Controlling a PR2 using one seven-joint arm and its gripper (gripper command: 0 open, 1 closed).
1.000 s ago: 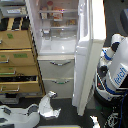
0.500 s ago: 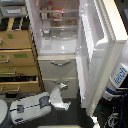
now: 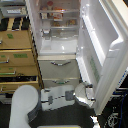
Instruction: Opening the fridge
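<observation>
Here the fridge (image 3: pixel 60 50) fills the upper middle of the exterior view, its large upper door (image 3: pixel 102 47) swung wide toward three o'clock so the ribbed inner liner faces the camera and the free edge runs down the exterior view's right. The white shelved interior (image 3: pixel 59 22) stands exposed at twelve o'clock, with small items on the upper shelves, too blurred to name. Below the open compartment the two lower drawers (image 3: pixel 59 75) are closed, each with a curved silver handle. At five o'clock from the drawers the gripper (image 3: pixel 86 95) sits at the bottom edge of the door, touching or just beside it; whether its jaws are spread or closed I cannot tell, because the blur hides them. The white forearm (image 3: pixel 55 97) runs from it toward eight o'clock to a rounded white shoulder (image 3: pixel 25 102). At nine o'clock the tan wooden cabinet (image 3: pixel 17 55) stands just beside the fridge. Dark floor (image 3: pixel 65 117) lies open along six o'clock, between arm and door.
</observation>
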